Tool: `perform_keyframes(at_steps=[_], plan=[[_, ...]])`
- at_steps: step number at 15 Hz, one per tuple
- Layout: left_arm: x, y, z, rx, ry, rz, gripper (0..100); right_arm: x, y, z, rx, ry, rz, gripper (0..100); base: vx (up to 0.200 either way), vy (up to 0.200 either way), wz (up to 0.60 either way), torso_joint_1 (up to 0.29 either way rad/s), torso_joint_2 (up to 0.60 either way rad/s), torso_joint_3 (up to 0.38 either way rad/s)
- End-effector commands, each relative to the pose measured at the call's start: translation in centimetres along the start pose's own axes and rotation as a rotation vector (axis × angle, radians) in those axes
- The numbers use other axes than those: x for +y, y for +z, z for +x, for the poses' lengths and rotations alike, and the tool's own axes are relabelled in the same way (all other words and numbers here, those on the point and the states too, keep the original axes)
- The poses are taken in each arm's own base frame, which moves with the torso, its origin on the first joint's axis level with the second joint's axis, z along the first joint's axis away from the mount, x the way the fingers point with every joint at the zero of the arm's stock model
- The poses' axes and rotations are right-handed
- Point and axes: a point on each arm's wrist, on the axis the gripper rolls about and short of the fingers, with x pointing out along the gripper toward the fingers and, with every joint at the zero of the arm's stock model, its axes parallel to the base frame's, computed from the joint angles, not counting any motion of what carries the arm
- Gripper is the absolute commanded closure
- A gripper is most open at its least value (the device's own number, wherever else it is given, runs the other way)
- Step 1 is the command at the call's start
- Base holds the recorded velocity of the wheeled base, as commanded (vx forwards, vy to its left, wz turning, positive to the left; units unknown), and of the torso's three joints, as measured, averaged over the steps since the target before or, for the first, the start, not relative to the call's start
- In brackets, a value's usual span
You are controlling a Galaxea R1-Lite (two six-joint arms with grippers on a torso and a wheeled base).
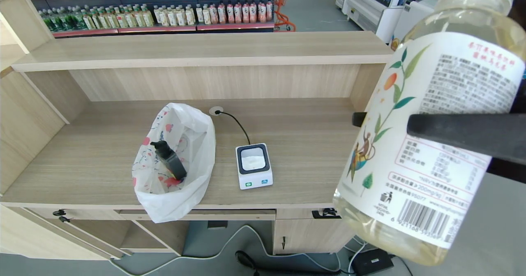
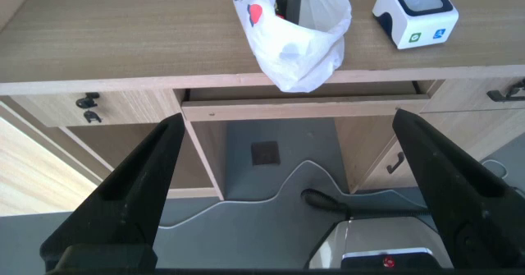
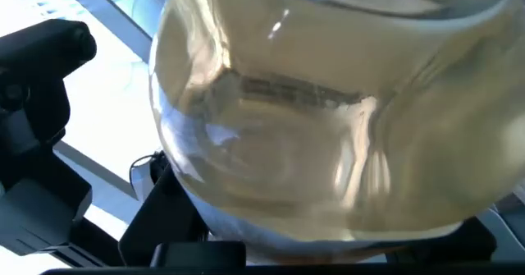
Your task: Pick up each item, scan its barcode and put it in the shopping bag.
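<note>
Bottle held up, barcode not yet at the scanner

Head view: the right tool (image 1: 384, 124) pinches a pale drink bottle (image 1: 431, 103) across its label, high and well apart from the bench (image 1: 308, 144). Its barcode (image 1: 423, 218) faces up toward the camera, so the bottle likely has to be turned until that patch looks down, then lowered squarely over the scanner (image 1: 253, 165) window beside the shopping bag (image 1: 193, 144), which already holds a dark pump bottle (image 1: 170, 158). Left wrist view: the left tool (image 2: 287, 193) is spread and holds nothing, below the bench's front edge. Right wrist view: the bottle's base (image 3: 328, 119) sits close, seated between the dark fingers (image 3: 41, 144).
</note>
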Motion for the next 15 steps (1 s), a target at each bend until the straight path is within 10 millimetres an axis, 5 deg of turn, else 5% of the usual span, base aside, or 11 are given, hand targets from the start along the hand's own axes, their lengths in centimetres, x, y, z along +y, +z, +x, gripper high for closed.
perform_keyframes(at_steps=[1,15], plan=[[0.0,0.0,0.0,0.0,0.0,0.0,0,1.5,0.5,-0.2,0.001,0.028,-0.008,100,0.0,0.0,0.0,0.0,0.0,0.0],[0.0,0.0,0.0,0.0,0.0,0.0,0,2.4,1.1,-0.1,0.036,0.024,0.048,100,0.0,0.0,0.0,0.0,0.0,0.0]])
